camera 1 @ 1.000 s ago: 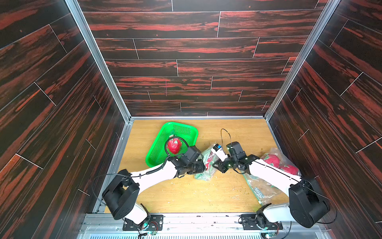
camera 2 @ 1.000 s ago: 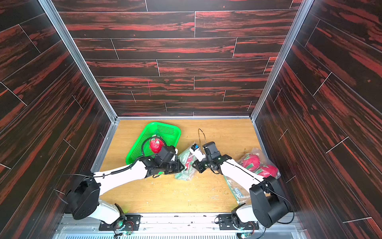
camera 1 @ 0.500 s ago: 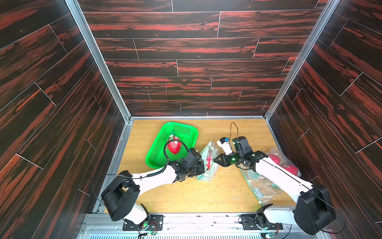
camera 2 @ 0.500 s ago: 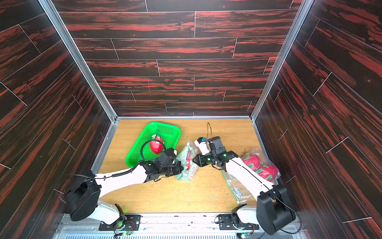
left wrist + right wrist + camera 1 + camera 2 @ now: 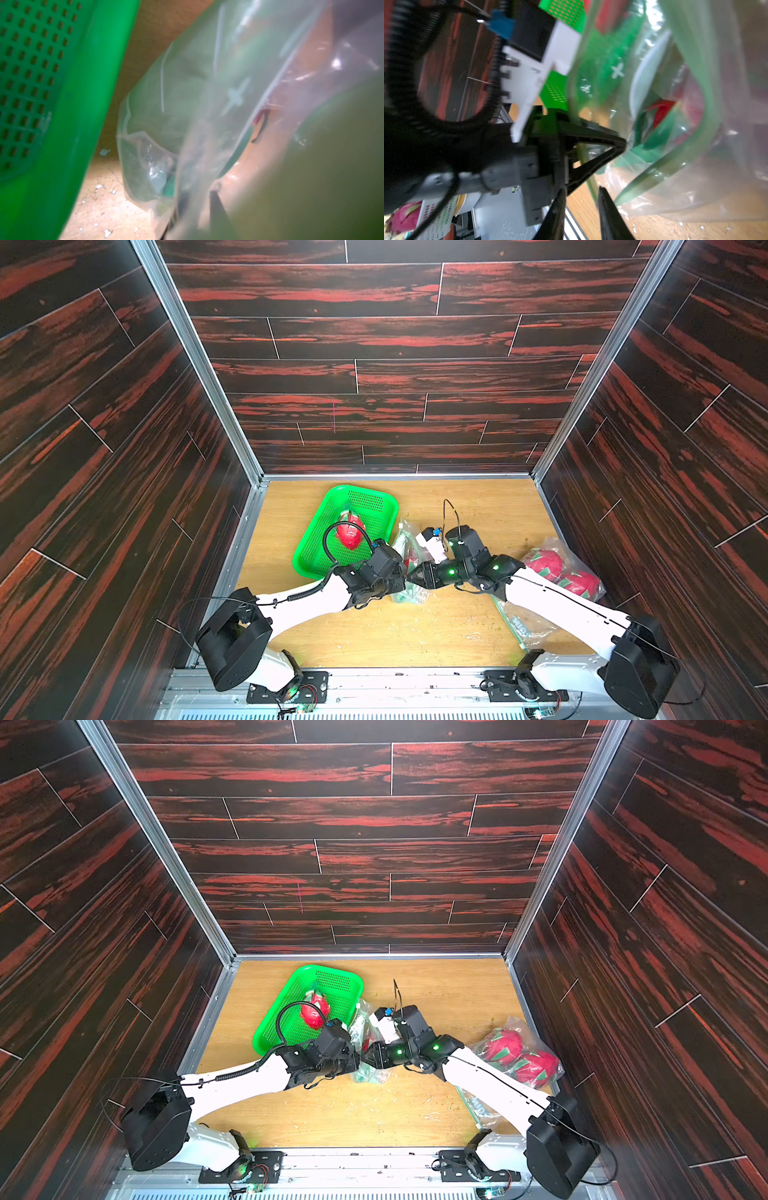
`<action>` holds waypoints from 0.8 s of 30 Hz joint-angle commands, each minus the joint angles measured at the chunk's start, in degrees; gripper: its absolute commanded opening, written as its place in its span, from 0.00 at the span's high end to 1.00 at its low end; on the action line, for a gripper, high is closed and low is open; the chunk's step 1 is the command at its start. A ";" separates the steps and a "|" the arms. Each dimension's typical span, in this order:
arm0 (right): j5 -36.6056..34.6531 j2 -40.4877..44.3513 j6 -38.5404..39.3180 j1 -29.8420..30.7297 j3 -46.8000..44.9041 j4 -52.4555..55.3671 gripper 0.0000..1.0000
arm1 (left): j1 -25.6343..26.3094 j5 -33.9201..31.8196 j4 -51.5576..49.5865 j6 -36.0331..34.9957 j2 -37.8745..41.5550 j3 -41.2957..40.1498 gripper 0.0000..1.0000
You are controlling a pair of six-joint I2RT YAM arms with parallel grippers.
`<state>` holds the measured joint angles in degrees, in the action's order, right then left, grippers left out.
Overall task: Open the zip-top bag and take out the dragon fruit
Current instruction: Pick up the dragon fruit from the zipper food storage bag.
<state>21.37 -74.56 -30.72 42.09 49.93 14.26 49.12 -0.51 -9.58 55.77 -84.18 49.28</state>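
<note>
Crumpled, clear zip-top bag [image 5: 404, 537] at mid-table, a red, green-scaled dragon fruit [image 5: 661, 111] partly visible inside it.

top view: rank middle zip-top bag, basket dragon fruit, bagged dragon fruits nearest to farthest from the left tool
1. zip-top bag, at the left tool
2. basket dragon fruit, behind, left side
3. bagged dragon fruits, by the right wall

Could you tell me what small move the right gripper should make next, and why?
Probably close the right gripper on the green zip rim running between its spread fingers. The left gripper pinches the zip-top bag, and a dragon fruit sits inside, so a second hold seems needed.
</note>
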 commanded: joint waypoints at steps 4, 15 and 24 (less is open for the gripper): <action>-3.86 -4.29 -4.24 0.11 -2.11 -7.08 0.67 | 0.97 -0.01 0.97 1.75 0.34 -2.91 0.83; -5.89 -8.24 -6.24 0.32 -4.57 -7.24 0.66 | 1.73 -0.58 -0.30 3.34 1.40 -6.32 0.82; -9.24 -7.68 -5.68 0.94 -7.19 -4.72 0.65 | 3.07 1.19 -4.92 3.01 0.37 -6.98 0.81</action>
<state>13.80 -82.81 -36.25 42.52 44.03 7.33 51.75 -0.03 -10.41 58.78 -84.16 43.81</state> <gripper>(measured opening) 0.347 0.188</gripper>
